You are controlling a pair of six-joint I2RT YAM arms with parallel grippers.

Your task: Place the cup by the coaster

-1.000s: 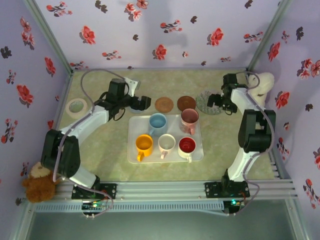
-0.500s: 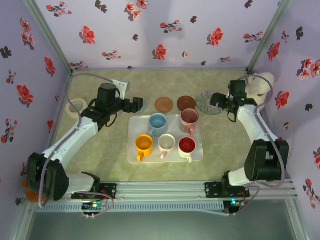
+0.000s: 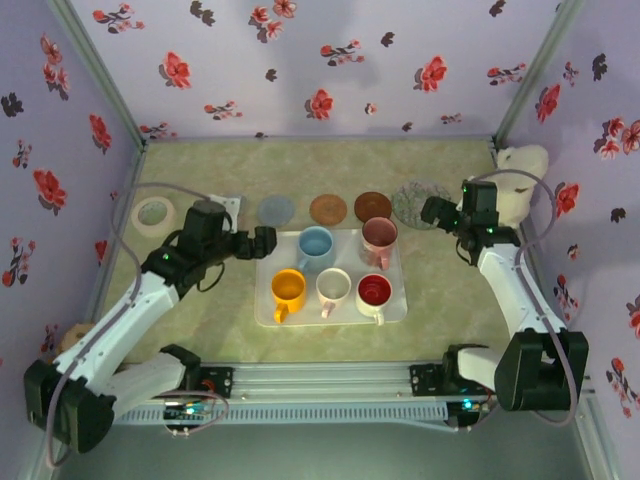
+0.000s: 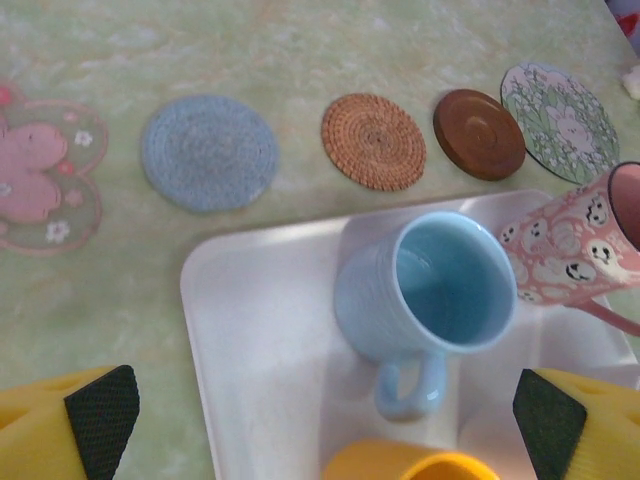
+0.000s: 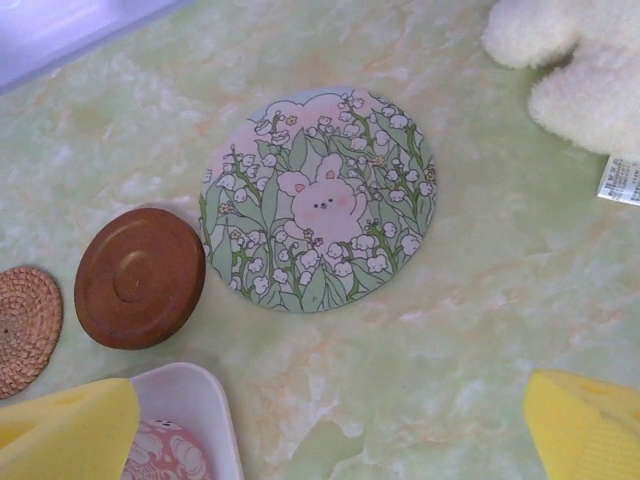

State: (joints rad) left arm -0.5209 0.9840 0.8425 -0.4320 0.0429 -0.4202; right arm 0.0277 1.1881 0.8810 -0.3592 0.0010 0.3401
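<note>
Blue cup (image 4: 425, 290) stands upright at the back of the white tray (image 4: 260, 340). Left fingers (image 4: 95, 415) are spread wide, holding nothing. I'd lower them around it carefully, clear of the pink cup (image 4: 575, 255).

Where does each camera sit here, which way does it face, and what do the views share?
Top external: fixed above and behind the arm bases, looking down; both arms, left gripper and right gripper show.
Left wrist: on the left arm, looking down at the light blue mug on the white tray; yellow fingers at bottom corners.
Right wrist: on the right arm, looking down at the round floral bunny coaster; yellow fingers at bottom corners.
Shared: the round dark brown wooden coaster appears in all three.
</note>
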